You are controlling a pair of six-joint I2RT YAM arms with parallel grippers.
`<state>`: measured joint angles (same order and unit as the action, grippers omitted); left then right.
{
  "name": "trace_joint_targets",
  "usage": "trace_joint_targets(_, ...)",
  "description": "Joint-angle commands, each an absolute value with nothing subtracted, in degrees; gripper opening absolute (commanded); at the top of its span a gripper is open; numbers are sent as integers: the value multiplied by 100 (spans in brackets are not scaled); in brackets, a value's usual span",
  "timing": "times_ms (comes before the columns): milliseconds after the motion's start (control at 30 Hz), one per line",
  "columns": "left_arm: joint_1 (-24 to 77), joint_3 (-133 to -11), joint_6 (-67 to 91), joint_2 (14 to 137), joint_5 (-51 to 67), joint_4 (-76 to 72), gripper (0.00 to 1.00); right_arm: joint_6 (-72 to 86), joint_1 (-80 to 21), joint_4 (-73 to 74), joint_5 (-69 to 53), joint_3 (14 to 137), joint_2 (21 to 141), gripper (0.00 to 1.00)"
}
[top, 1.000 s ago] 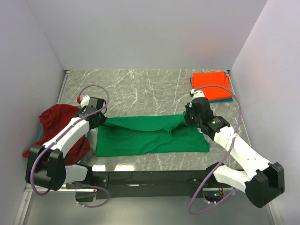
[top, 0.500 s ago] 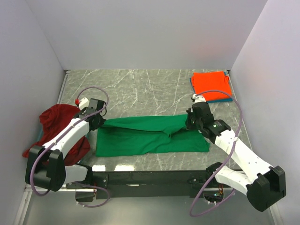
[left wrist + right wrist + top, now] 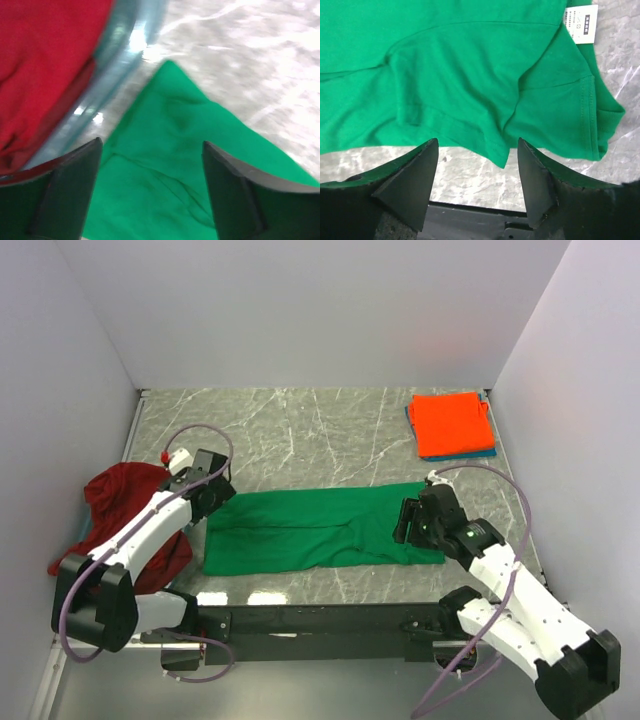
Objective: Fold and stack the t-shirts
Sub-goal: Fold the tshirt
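The bright green t-shirt (image 3: 310, 530) lies flat on the marble table (image 3: 300, 430) as a long strip folded lengthwise. My left gripper (image 3: 218, 498) hovers open over its left end, with green cloth (image 3: 175, 165) below the spread jaws of that gripper (image 3: 152, 145) and nothing held. My right gripper (image 3: 408, 523) stands open over the right end. In the right wrist view that gripper (image 3: 477, 145) sits above the near hem of the green t-shirt (image 3: 470, 75), and the white neck label (image 3: 581, 23) shows. A folded orange-red t-shirt (image 3: 450, 420) rests on a teal-blue one (image 3: 470, 453) at the back right.
A crumpled dark red t-shirt (image 3: 125, 495) is heaped at the left edge, partly under the left arm, and fills the left of the left wrist view (image 3: 45, 65). White walls close in the back and both sides. A black rail (image 3: 320, 620) runs along the near edge.
Both grippers have opened and let go of the green t-shirt, whose lifted fold has settled flat. The right gripper has drawn back toward the near edge.
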<state>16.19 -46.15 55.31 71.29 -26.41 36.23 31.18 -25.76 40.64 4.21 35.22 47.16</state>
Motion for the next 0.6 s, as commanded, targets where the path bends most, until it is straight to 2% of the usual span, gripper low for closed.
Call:
trace_joint_targets(0,1872,-5071,5537,6873,-2672,3578,93,3235,-2610,4166,378,3796,4456,72)
trace_joint_targets(67,1994,-5167,5458,6882,-2541,3420,99,3217,-2602,4096,334,3849,4447,73)
trace_joint_targets(233,2162,-5273,5247,7136,-2110,3024,100,3278,-2610,3508,-210,3867,4701,75)
trace_joint_targets(567,2698,-5169,5045,8217,-1512,2470,100,3779,-2269,2752,-281,3929,6711,83)
